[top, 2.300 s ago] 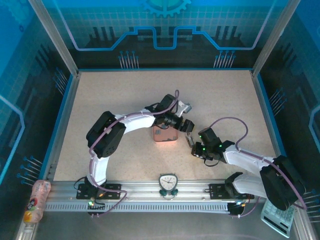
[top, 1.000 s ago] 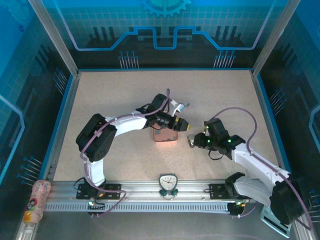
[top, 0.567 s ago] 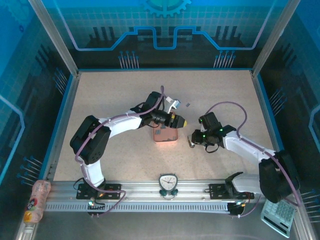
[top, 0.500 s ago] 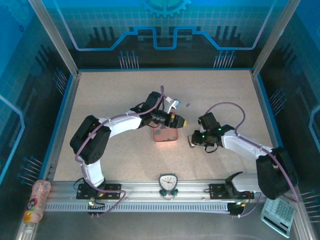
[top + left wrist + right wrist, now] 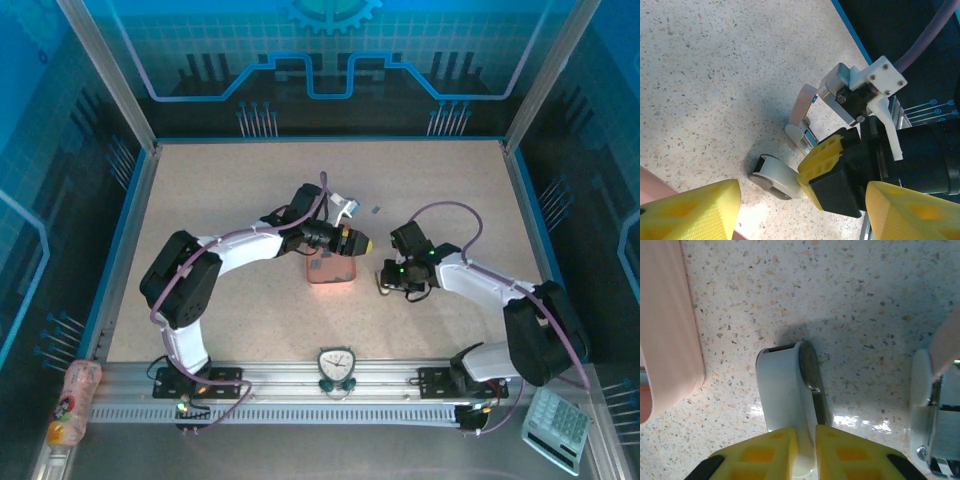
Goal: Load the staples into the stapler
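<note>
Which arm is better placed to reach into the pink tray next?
Left. The left claw hangs open at the edge of the tray, with nothing in it. The right claw is shut on the white stapler, so it is busy.

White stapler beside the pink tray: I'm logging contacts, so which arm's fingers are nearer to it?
Right. The right fingers are shut on the white stapler at its end; the left fingers are spread open, apart from it, near the pink tray.

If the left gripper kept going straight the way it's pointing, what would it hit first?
Likely the right gripper, shut on a stapler. It sits straight ahead of the open left gripper, though depth is unclear.
</note>
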`<state>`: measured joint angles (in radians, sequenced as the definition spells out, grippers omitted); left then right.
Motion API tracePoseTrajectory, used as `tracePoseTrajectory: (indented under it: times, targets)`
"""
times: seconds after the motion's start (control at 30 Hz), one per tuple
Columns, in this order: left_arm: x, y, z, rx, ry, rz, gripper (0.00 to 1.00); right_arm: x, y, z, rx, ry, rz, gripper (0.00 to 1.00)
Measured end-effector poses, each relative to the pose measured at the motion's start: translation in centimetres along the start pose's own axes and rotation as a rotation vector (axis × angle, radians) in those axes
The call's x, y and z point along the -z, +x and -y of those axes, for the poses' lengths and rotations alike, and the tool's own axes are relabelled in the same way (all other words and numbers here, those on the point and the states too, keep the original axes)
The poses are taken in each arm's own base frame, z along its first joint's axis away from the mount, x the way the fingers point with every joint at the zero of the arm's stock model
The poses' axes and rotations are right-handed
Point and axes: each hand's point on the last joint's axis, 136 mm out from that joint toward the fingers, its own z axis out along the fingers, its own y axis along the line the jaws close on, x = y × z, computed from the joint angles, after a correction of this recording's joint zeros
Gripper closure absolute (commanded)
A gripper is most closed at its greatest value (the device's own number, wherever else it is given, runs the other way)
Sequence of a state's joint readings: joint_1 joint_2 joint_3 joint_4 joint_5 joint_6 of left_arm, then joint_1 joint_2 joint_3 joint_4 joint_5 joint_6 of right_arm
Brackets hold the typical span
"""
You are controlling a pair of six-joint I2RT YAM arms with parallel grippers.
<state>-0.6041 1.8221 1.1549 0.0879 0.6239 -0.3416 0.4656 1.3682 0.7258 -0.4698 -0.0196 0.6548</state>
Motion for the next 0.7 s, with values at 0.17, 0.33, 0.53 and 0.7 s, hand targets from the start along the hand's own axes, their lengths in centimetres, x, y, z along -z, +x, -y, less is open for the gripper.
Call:
tracePoseTrajectory:
  times: [0.17,0.33,0.53,0.7]
  targets:
    - [-0.6,-0.8,0.1,-0.009,0.003,0.005,0.31,2.1,-1.1,-0.5,0.009,-0.038,0.075,0.72]
    - [-2.6,-2.5,0.6,-0.037,0.020,0.009,0.30,5.1,-2.5,0.0,-0.038,-0.090,0.168,0.70]
    - [-6.6,-3.3,1.8,-0.075,0.058,-0.015,0.29,5.5,-0.6,5.2,-0.223,-0.062,0.144,0.74]
    - [-10.1,-3.5,2.0,-0.088,0.081,-0.034,0.29,4.1,2.7,6.9,-0.324,-0.053,0.033,0.75]
